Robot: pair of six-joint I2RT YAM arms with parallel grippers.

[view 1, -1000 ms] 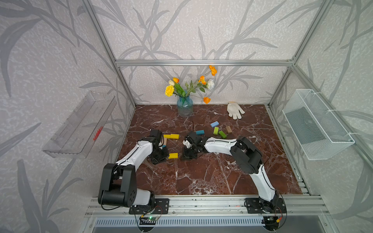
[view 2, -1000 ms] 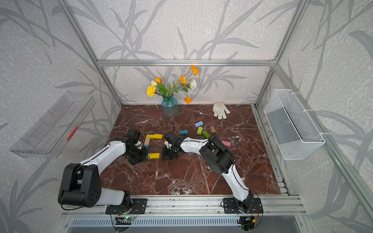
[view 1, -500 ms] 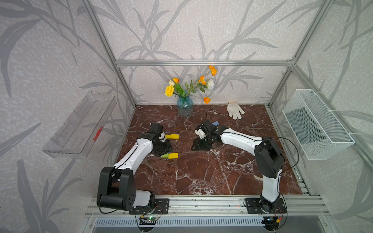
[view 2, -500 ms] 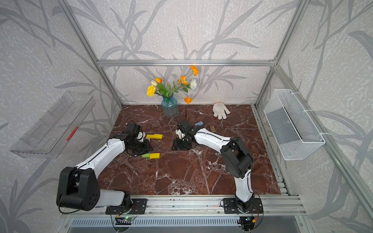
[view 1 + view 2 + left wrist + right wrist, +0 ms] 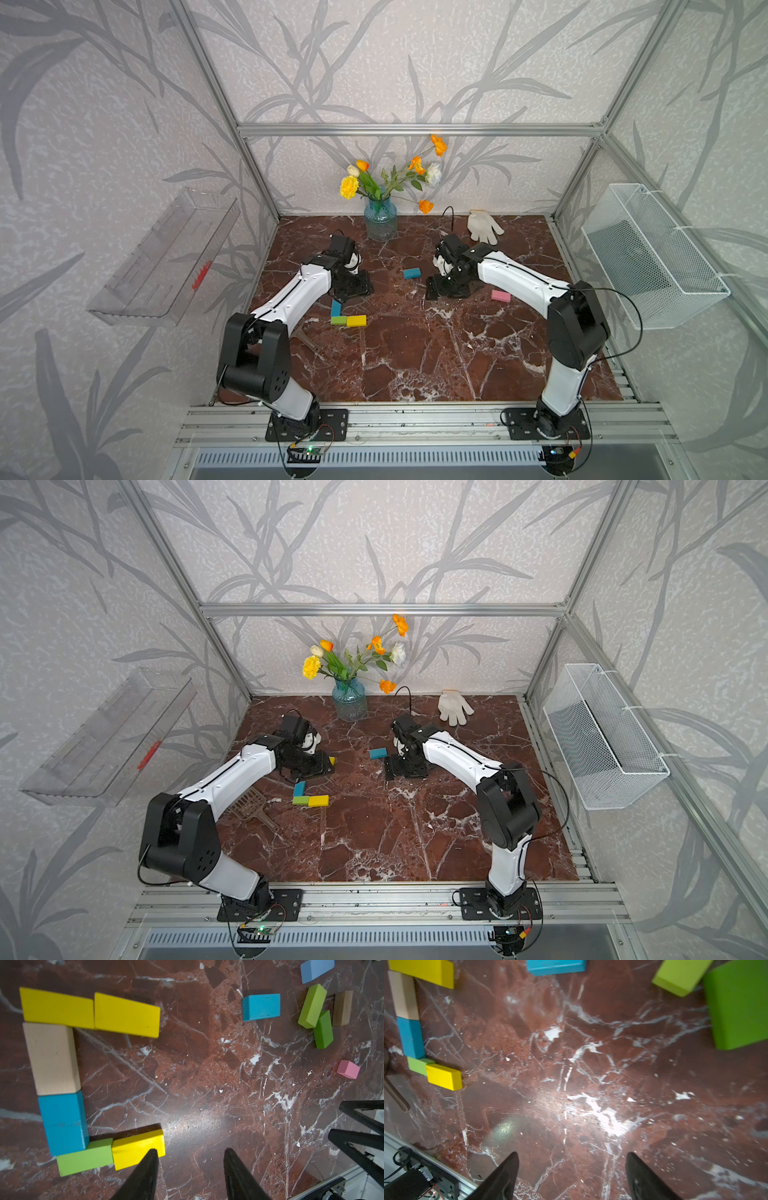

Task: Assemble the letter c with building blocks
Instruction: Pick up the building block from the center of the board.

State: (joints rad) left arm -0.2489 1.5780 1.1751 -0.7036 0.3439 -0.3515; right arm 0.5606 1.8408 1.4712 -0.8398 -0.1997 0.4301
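Left gripper point(image 5: 190, 1150) and right gripper point(image 5: 573, 1154) have drawn back from the C point(image 5: 52, 1057); left stands half open, right wide, both empty. Lift straight, sparing the yellow block point(image 5: 135, 1147).

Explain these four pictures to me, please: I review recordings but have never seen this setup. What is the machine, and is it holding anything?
Two white robot arms stand at a marble table. Two pictures look down from above; the other two come from a camera on each wrist. Six blocks form a squared letter C; spare blocks, a vase and a glove sit farther off. The left gripper and right gripper are both open, holding nothing.
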